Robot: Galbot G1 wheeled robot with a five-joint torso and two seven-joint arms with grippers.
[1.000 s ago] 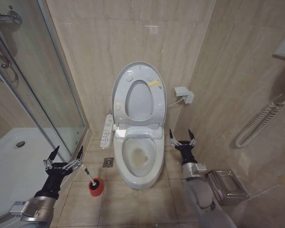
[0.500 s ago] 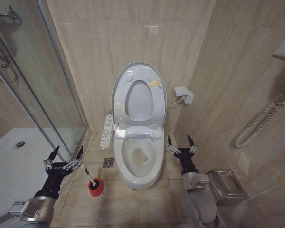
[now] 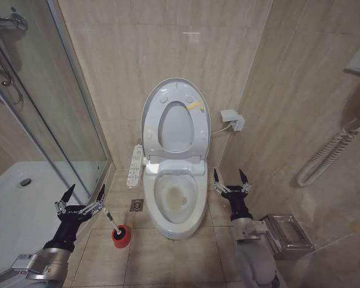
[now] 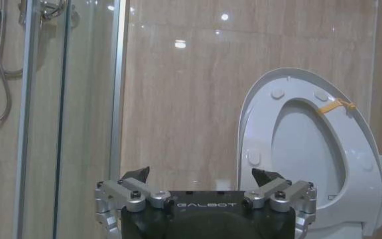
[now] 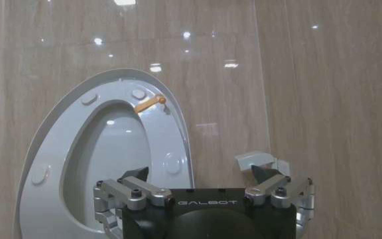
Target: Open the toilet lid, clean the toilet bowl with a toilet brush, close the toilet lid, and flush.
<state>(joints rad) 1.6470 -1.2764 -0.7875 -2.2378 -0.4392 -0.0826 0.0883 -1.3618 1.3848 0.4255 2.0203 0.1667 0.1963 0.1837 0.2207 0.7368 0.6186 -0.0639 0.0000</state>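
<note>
Brush (image 3: 113,226) standing tilted in its red cup (image 3: 121,237) on the floor left of the bowl (image 3: 176,204), lid (image 3: 176,118) up; light, stiff, likely best gripped mid-handle; left end effector (image 3: 81,198) hovering released just beside, right end effector (image 3: 230,179) released beside the bowl.

both arms low; left tool (image 3: 81,195) and right tool (image 3: 230,179) spread wide.
</note>
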